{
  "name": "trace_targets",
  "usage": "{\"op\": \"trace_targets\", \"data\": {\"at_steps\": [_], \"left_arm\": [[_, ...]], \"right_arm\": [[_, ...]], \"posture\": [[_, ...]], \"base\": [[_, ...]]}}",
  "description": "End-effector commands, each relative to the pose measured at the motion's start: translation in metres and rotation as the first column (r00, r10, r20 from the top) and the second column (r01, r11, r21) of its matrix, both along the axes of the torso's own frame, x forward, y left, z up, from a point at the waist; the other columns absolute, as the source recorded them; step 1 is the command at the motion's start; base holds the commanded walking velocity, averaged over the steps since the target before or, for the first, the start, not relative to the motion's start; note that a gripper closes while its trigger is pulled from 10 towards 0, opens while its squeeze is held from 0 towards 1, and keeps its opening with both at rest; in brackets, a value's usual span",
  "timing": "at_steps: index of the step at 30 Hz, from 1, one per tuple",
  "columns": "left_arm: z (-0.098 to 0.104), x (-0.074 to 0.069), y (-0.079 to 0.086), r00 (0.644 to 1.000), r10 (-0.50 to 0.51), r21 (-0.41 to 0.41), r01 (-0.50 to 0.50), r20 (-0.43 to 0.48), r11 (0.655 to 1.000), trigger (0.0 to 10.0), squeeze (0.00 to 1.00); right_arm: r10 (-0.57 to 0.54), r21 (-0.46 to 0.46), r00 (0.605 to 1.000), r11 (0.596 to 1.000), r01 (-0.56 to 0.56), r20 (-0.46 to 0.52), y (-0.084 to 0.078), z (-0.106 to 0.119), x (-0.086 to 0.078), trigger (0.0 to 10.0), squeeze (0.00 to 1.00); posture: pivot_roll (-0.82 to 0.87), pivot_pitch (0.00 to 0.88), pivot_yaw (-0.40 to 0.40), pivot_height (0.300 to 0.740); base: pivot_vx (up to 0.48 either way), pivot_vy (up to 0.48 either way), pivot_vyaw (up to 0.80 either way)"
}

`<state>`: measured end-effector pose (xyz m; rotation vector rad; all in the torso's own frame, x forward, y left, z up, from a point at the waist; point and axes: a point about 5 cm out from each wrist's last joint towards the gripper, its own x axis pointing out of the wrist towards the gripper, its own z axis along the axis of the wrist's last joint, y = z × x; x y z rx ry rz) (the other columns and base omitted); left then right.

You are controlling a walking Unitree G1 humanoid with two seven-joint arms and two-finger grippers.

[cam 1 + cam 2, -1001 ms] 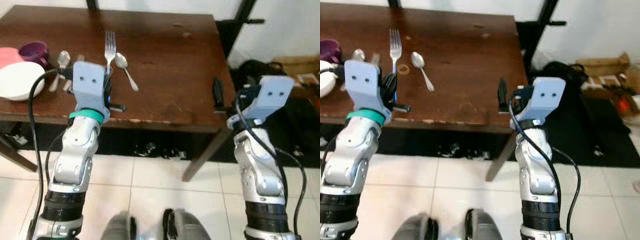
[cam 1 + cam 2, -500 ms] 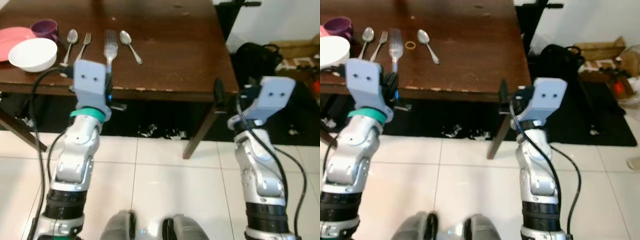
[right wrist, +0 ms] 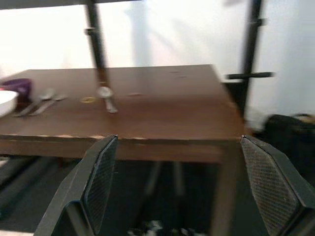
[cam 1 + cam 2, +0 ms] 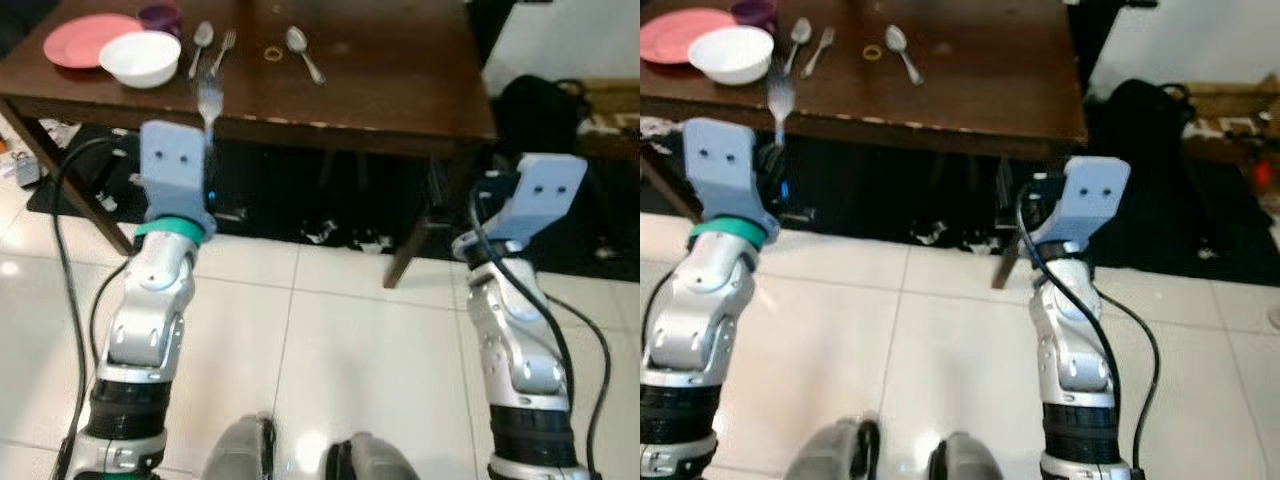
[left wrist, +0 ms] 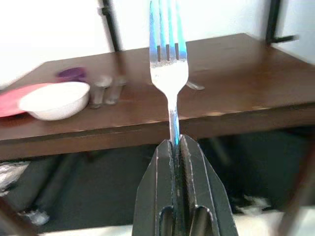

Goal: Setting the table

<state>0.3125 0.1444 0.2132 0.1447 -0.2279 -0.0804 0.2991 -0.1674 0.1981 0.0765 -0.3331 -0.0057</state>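
My left gripper (image 5: 176, 142) is shut on the handle of a silver fork (image 5: 169, 64), which lies about level with its tines forward (image 4: 210, 98). I hold it in front of the near edge of the brown table (image 4: 400, 70), off the tabletop. On the table's far left lie a pink plate (image 4: 80, 38), a white bowl (image 4: 144, 57), a purple cup (image 4: 160, 14), a spoon (image 4: 201, 36), a small fork (image 4: 224, 46), a rubber ring (image 4: 273, 52) and another spoon (image 4: 302, 48). My right gripper (image 3: 179, 177) is open and holds nothing, raised before the table's right corner.
White tiled floor lies under me. A dark rug and scraps sit beneath the table. A black bag (image 4: 545, 105) and cardboard clutter (image 4: 610, 95) lie on the floor to the right. Black metal posts (image 3: 93, 34) stand behind the table by a white wall.
The camera has backed away from the table, which now sits higher and farther in view. The fork stays clamped in my left gripper, and the right gripper stays open.
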Motion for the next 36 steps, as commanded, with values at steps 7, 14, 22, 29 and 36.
{"op": "trace_targets", "data": {"at_steps": [7, 14, 22, 29, 36], "left_arm": [[-0.0037, -0.0008, 0.0047, 1.000, 0.016, 0.006, -0.016, -0.015, 1.000, 10.0, 0.00], [-0.0038, -0.0007, 0.0041, 1.000, 0.013, 0.006, -0.013, -0.015, 1.000, 10.0, 0.00], [-0.0037, -0.0006, 0.0033, 1.000, 0.010, 0.006, -0.010, -0.016, 1.000, 10.0, 0.00], [-0.0036, -0.0007, 0.0030, 1.000, 0.009, 0.005, -0.009, -0.017, 1.000, 10.0, 0.00], [-0.0039, -0.0006, 0.0024, 1.000, 0.009, 0.005, -0.009, -0.017, 1.000, 10.0, 0.00]], "right_arm": [[0.004, 0.013, 1.000, 1.000, -0.004, -0.012, 0.0023, -0.0034, -0.0011, 10.0, 0.00], [0.003, 0.014, 1.000, 1.000, -0.003, -0.011, 0.0026, -0.0034, -0.0012, 10.0, 0.00], [0.001, 0.014, 1.000, 1.000, 0.000, -0.012, 0.0022, -0.0036, -0.0019, 10.0, 0.00], [0.000, 0.013, 1.000, 1.000, 0.000, -0.013, 0.0020, -0.0038, -0.0023, 10.0, 0.00], [0.003, 0.013, 1.000, 1.000, -0.003, -0.013, 0.0021, -0.0042, -0.0023, 10.0, 0.00]], "posture": [[0.02, 0.073, 0.018, 0.740], [0.01, 0.075, 0.019, 0.740], [0.01, 0.078, 0.019, 0.740], [0.01, 0.081, 0.019, 0.740], [0.01, 0.079, 0.019, 0.740]], "base": [[-0.348, 0.000, 0.00], [-0.349, 0.000, 0.00], [-0.349, 0.000, 0.00], [-0.348, 0.000, 0.00], [-0.346, 0.000, 0.00]]}}
